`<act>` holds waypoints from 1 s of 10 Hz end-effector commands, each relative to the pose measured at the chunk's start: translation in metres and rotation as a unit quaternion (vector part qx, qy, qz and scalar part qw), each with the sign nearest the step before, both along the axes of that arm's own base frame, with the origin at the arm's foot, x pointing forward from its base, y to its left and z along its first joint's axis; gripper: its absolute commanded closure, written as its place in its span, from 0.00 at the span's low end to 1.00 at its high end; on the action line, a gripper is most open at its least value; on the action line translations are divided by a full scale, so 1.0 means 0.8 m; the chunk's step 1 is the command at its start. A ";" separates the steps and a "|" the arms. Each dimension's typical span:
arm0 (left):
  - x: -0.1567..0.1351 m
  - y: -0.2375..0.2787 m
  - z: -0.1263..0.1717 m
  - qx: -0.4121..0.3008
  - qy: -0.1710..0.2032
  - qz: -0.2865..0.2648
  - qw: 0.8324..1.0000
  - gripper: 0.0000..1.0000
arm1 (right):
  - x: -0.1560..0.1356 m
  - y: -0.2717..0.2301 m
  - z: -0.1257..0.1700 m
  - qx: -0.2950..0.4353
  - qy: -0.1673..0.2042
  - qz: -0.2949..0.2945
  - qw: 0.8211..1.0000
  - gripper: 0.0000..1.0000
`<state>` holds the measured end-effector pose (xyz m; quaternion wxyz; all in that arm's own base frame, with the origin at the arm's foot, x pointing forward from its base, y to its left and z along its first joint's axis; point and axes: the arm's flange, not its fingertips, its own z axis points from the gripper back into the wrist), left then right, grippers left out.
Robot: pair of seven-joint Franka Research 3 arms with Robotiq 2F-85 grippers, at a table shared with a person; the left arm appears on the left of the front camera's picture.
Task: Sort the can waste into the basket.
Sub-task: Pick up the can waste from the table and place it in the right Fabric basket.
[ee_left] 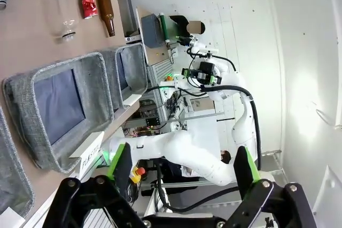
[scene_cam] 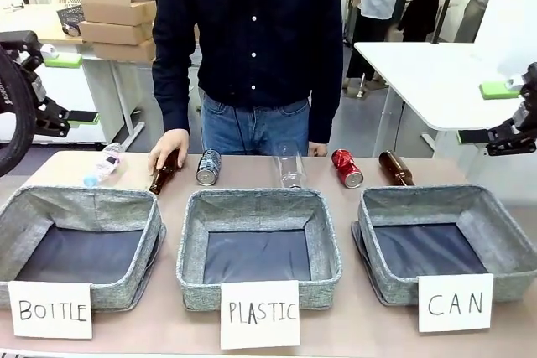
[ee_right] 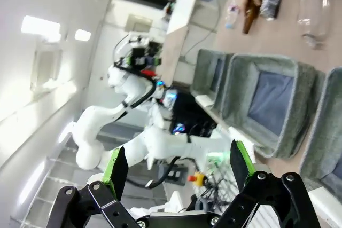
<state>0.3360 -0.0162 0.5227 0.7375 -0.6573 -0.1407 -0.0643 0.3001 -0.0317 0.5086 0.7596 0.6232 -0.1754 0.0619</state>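
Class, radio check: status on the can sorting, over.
Left gripper, right gripper: jaws open, empty. Red dented metal can, blue-silver metal can lying on table; grey fabric basket signed CAN empty. Person's hand on brown glass bottle beside blue-silver can.

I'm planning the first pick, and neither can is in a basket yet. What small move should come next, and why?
Probably bring the right gripper, open and empty, down toward the red can. It lies free just beyond the far wall of the CAN basket, while the person's hand rests close to the blue can.
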 end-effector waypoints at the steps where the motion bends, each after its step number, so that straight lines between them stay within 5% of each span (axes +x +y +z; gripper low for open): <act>1: 0.003 -0.002 0.001 -0.014 -0.015 -0.004 1.000 0.00 | 0.075 0.046 0.014 -0.139 -0.006 -0.042 0.989 0.00; 3: 0.003 -0.002 0.001 -0.014 -0.015 -0.004 1.000 0.00 | 0.177 0.098 0.006 -0.384 0.011 -0.037 0.923 0.00; 5: 0.003 -0.002 0.001 -0.014 -0.015 -0.004 1.000 0.00 | 0.223 0.126 -0.009 -0.473 0.004 -0.054 0.879 0.00; 7: 0.003 -0.002 0.001 -0.014 -0.015 -0.004 1.000 0.00 | 0.219 0.134 -0.020 -0.483 0.003 -0.081 0.872 0.00; 8: 0.003 -0.002 0.001 -0.014 -0.015 -0.004 1.000 0.00 | 0.175 0.114 -0.001 -0.395 0.034 -0.055 0.916 0.00; 9: 0.003 -0.002 0.001 -0.014 -0.015 -0.004 1.000 0.00 | 0.234 0.140 -0.030 -0.474 -0.034 -0.066 0.877 0.00; 10: 0.003 -0.002 0.001 -0.014 -0.015 -0.004 1.000 0.00 | 0.234 0.140 -0.030 -0.474 -0.034 -0.066 0.877 0.00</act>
